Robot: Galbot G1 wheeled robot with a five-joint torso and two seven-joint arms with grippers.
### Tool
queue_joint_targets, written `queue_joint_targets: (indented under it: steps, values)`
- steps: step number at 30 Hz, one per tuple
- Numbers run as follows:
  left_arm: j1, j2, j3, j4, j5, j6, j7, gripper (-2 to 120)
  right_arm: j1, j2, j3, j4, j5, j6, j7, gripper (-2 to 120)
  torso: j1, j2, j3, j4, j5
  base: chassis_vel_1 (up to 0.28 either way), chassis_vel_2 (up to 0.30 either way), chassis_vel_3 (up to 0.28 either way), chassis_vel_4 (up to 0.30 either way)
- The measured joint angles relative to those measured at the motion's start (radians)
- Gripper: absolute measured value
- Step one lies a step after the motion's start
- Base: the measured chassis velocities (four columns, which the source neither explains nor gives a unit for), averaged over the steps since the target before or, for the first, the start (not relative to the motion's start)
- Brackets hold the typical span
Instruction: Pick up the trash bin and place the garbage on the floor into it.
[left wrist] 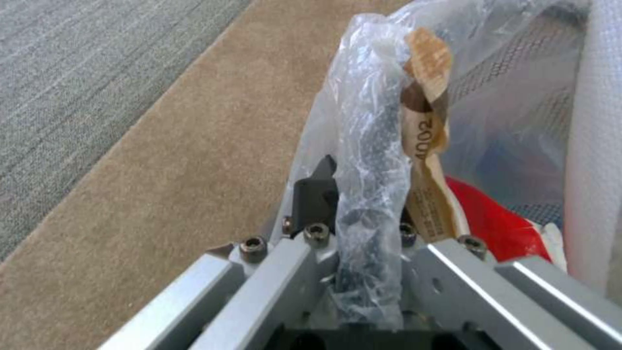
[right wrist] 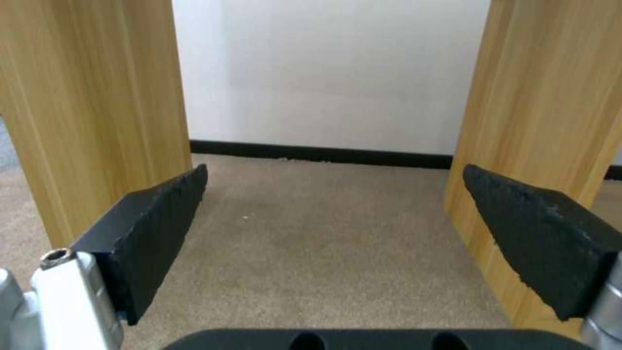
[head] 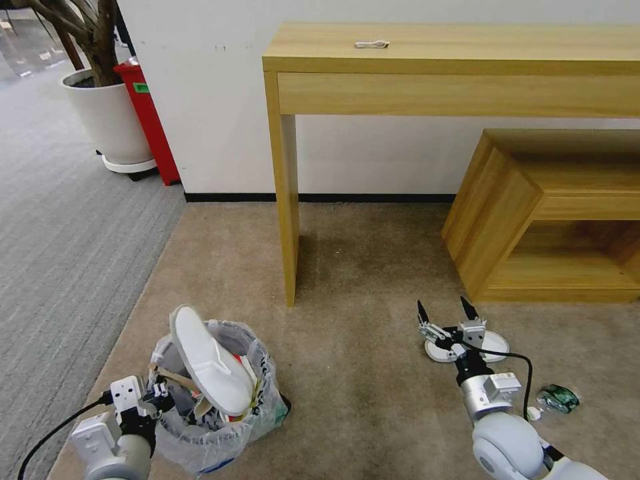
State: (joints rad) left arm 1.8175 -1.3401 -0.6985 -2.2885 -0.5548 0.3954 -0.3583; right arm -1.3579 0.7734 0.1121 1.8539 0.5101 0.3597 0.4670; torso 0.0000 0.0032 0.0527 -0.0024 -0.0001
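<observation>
Right, I've got my left gripper [head: 159,393] clamped on the near-left rim of the trash bin [head: 220,427], fingers pinched together on the bag-wrapped edge; in the left wrist view the crinkled plastic [left wrist: 369,194] runs straight up between the fingers [left wrist: 316,194], with a brown paper strip [left wrist: 424,146] pressed beside it. The bin sits low on the tan carpet [head: 360,373], near the seam with the grey striped carpet [head: 60,267], and its mouth opens upward. A white slipper [head: 210,357] stands out of it, long axis tilted, one end poking up toward the far left above the rim, the other buried in the bin among red and white scraps. Over on my right, the right gripper [head: 447,312] hangs well above the floor with its jaws spread wide apart, holding nothing, fingertips aimed toward the wall; the right wrist view looks between the pads [right wrist: 152,228] at bare carpet, with the desk leg [right wrist: 91,112] on one side and the low wooden shelf [right wrist: 551,97] on the other. Below that gripper lies a flat white slipper [head: 497,347] on the carpet, and nearer my right arm there's a crumpled green wrapper [head: 559,398] with a small white scrap [head: 533,413] beside it. A small white object [head: 371,45] rests on the desk top.
</observation>
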Motion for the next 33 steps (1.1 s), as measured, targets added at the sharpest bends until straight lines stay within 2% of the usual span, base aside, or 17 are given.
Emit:
queue_joint_targets:
  steps: [9,19,33]
  values:
    - [-0.014,0.009,-0.001,0.009,-0.014,-0.005,0.000,1,0.009,0.025,-0.007,0.006,0.011,-0.025,0.041,100,0.000,0.000,0.000,0.0002,0.0000,0.000,0.000,0.000,0.000]
    - [-0.033,0.025,-0.005,0.010,-0.035,-0.007,-0.001,1,-0.026,0.024,0.091,-0.010,0.020,-0.027,0.047,100,0.000,0.000,0.000,0.0000,0.0000,0.000,0.000,0.000,0.000]
    - [-0.034,0.021,-0.002,0.019,-0.035,-0.006,-0.002,1,-0.035,0.031,0.089,-0.010,0.024,-0.024,0.031,100,0.000,0.000,0.000,0.0002,0.0000,-0.007,-0.006,-0.009,-0.006]
